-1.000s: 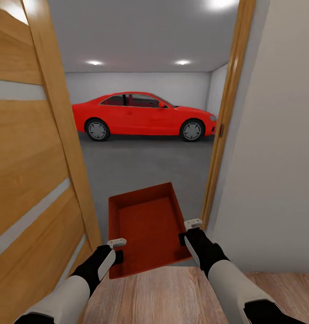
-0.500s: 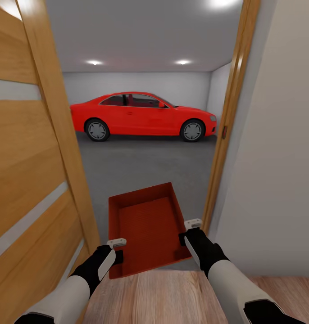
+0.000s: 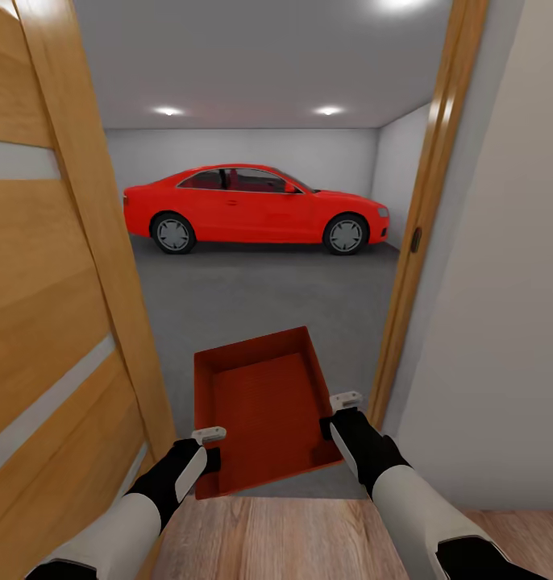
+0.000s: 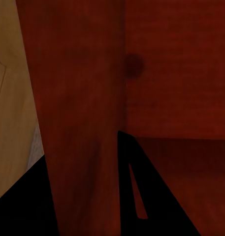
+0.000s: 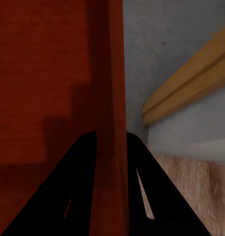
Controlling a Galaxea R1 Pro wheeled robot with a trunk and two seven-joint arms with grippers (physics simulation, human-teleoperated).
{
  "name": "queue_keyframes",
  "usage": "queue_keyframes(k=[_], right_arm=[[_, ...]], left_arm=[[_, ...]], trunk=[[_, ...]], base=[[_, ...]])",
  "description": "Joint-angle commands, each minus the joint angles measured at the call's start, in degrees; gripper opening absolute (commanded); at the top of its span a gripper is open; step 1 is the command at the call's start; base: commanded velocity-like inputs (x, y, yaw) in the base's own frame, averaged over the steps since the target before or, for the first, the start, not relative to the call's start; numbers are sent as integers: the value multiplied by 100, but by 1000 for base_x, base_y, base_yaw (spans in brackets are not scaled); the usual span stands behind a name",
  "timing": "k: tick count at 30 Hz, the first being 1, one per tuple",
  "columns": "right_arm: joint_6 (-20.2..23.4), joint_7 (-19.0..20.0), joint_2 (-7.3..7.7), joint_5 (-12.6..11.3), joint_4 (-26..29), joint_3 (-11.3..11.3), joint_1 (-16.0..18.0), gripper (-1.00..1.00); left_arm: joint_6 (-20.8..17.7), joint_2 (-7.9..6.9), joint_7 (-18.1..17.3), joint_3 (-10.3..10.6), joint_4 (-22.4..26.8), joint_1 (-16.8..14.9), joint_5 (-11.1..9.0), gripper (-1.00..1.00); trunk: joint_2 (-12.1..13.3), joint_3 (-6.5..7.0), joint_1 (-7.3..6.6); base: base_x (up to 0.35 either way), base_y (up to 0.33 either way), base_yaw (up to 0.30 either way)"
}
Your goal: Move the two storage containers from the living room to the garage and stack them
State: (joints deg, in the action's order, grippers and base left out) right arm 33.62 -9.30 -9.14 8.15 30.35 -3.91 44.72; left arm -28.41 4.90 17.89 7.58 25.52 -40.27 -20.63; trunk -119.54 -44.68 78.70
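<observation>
From the head camera, the storage container [image 3: 260, 407], an orange-red bin with low walls, was held out level in the doorway, its long axis pointing into the garage [image 3: 252, 137]. The left gripper [image 3: 208, 449] was clamped on the near end of the bin's left wall and the right gripper [image 3: 338, 412] on the right wall a little farther forward. Under the container's far half lay the grey concrete floor [image 3: 260, 298]; the light wood plank floor [image 3: 309, 540] ran under its near edge. An open wooden door [image 3: 51, 266] stood along the left side, the door frame [image 3: 426, 209] and a pale wall [image 3: 502, 282] on the right. Across the far side of the concrete a red car [image 3: 252, 208] was parked side-on against the white back wall. Over to the left wrist camera: the storage container's wall [image 4: 82, 118] ran straight between the dark fingers [image 4: 142, 196], pinched tight, with the bin's shadowed interior on one side and the wooden door [image 4: 11, 98] on the other. And the right wrist camera showed the same grip, the container's wall [image 5: 110, 98] squeezed between both fingers [image 5: 78, 191], with grey floor [image 5: 161, 44], the foot of the door frame [image 5: 191, 83] and a strip of wood planks [image 5: 191, 182] just beyond it.
</observation>
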Motion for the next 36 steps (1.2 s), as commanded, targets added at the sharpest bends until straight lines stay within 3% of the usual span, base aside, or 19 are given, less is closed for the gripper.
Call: queue_keyframes(k=[1, 10, 36], right_arm=[[-154, 227, -9, -410, 14, 30, 3, -100], [-154, 227, -9, -410, 14, 29, 4, -100], [-154, 227, -9, -410, 7, 14, 4, -100]], left_arm=[[-24, 2, 3, -90, -13, 2, 41, -100], [-24, 2, 4, -90, -15, 2, 44, -100], [-24, 2, 4, -81, -12, 2, 50, -100]], trunk=[[0, 1, 0], [0, 1, 0], [0, 1, 0]], base=[[14, 12, 0], [104, 3, 0], [328, 0, 0]])
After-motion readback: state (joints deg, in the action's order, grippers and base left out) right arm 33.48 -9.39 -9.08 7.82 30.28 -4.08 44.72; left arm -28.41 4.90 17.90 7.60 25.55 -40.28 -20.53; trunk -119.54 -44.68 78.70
